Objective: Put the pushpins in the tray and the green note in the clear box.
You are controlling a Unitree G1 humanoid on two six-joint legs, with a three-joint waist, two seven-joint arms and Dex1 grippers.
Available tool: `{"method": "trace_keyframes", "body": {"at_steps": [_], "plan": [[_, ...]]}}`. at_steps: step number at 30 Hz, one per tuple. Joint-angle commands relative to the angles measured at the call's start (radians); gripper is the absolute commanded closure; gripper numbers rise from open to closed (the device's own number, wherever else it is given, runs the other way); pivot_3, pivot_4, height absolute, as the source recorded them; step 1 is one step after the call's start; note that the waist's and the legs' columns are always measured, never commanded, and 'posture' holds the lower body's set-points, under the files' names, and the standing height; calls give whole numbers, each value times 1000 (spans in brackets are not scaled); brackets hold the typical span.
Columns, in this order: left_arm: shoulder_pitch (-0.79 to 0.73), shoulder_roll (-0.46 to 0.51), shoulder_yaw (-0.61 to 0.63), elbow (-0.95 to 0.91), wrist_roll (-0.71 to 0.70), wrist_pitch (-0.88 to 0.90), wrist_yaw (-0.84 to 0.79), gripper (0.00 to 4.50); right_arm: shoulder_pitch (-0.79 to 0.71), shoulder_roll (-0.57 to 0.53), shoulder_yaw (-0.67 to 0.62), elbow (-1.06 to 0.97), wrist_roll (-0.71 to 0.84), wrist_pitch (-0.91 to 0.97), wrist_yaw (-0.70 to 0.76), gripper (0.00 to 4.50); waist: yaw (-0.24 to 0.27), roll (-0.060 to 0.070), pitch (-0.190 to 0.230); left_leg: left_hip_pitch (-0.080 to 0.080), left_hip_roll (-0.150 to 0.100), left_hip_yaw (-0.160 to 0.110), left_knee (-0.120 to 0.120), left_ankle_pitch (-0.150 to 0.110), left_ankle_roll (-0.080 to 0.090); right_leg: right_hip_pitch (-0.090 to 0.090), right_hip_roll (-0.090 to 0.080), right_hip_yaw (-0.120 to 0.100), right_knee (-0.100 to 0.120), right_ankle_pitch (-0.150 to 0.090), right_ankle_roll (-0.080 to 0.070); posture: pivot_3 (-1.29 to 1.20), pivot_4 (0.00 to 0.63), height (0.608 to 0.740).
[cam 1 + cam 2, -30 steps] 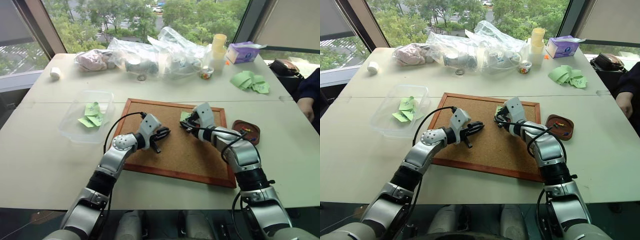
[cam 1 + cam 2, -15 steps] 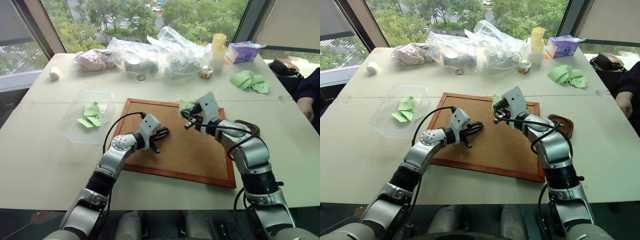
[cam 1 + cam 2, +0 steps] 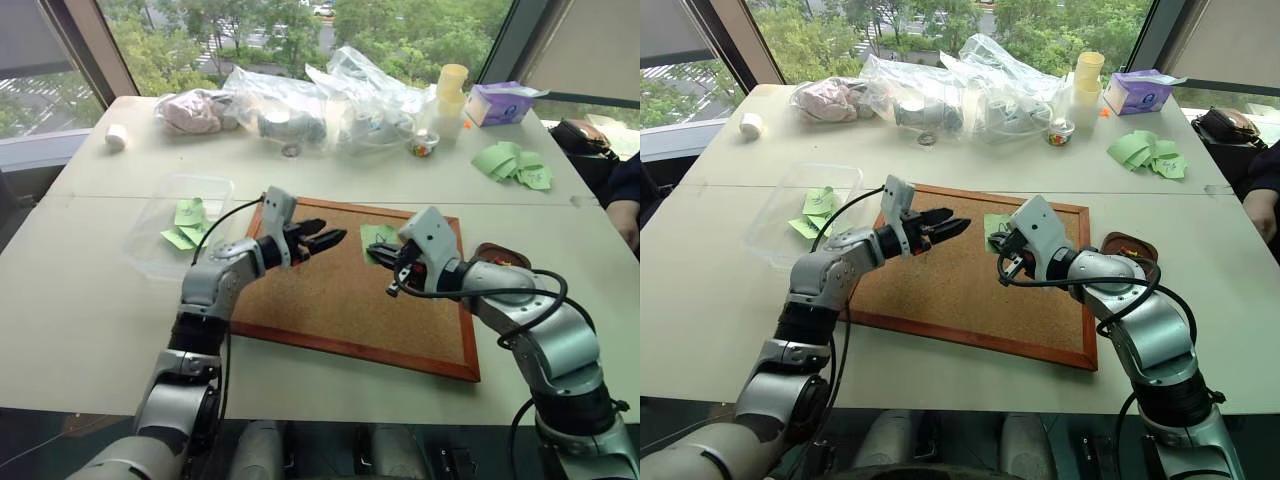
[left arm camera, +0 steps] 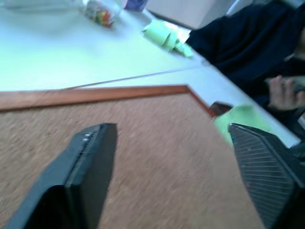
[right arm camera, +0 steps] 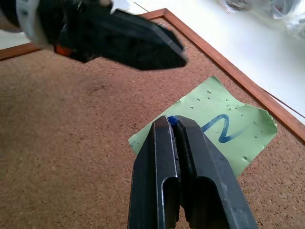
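The green note (image 5: pixel 209 128) is over the corkboard (image 3: pixel 350 300), with a blue squiggle and small pin holes on it, in the tips of the right jaws. The right gripper (image 5: pixel 174 125) holds the near corner of the note with its jaws pressed together, and a tiny blue speck, apparently a pushpin (image 5: pixel 172 119), is pinched at the very tip between them. Whether anything still pins the note to the cork cannot be told.

The left gripper (image 3: pixel 328 238) is held above the corkboard, pointing across it toward the right gripper, its jaws spread wide with nothing between them. The note is ahead of those open jaws, between the two grippers.

The tray (image 3: pixel 1130 250) sits on the worktop (image 3: pixel 90 300) just off the corkboard's right edge, behind the right forearm and well to the side of the right jaws. The clear box (image 3: pixel 180 225) stands on the worktop beyond the corkboard's left edge, behind the left arm, with a few pale green slips (image 3: pixel 186 222) inside it.

Further back on the worktop lie a bunch of green slips (image 3: pixel 512 166), clear plastic bags (image 3: pixel 330 100) and a tissue box (image 3: pixel 505 102).
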Motion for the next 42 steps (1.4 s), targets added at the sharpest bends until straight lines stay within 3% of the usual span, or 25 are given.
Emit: {"method": "trace_keyframes", "body": {"at_steps": [1, 12, 15, 20, 22, 26, 37, 42], "plan": [[-48, -37, 82, 35, -108, 114, 38, 399, 1, -18, 8, -54, -3, -19, 1, 4500, -2, -2, 1, 0, 0, 0, 0, 0, 0, 0, 0, 0, 0, 0, 0, 0, 150, 740], [-72, -108, 133, 92, -212, 325, 97, 399, -8, -22, 20, -105, 2, -7, -12, 4500, -3, -9, 5, 0, -1, 0, 0, 1, -2, 0, 1, 0, 0, 0, 1, 0, 150, 740], [-73, -116, 143, 94, -223, 339, 105, 1276, -4, -27, 19, -107, 0, -9, -14, 4500, -3, -9, 5, 0, -1, 0, 0, 1, -2, 0, 1, 0, 1, 0, 1, 0, 150, 740], [-74, -133, 160, 83, -252, 353, 115, 3729, 3, -34, 19, -108, -2, -12, -17, 4500, -3, -9, 5, 0, -2, 0, 0, 1, -2, 0, 1, 0, 0, 0, 1, 0, 150, 740], [-76, -138, 170, 80, -263, 359, 119, 4480, 5, -36, 19, -109, -2, -13, -19, 4500, -3, -9, 5, 0, -2, 0, 0, 1, -2, 0, 1, 0, 1, 0, 1, 0, 150, 740], [-65, -120, 140, 68, -239, 332, 107, 4480, 3, -47, -9, -110, 0, -6, -24, 4500, -3, -9, 5, 0, -2, 0, 0, 2, -3, 0, 1, 0, 1, 0, 1, 0, 150, 740], [-68, -78, 151, 127, -184, 191, 110, 4480, 79, -63, -420, -82, 83, 120, -82, 4500, 7, -9, 5, 0, -2, 0, 0, 2, -3, 1, 1, -1, 1, 0, 1, 0, 150, 740], [-70, -65, 137, 110, -163, 134, 98, 4480, 135, -74, -497, 30, 34, 163, -155, 4500, 18, -9, 5, 0, -3, 0, 1, 2, -3, 1, 1, -1, 1, 0, 1, 0, 150, 740]]}}
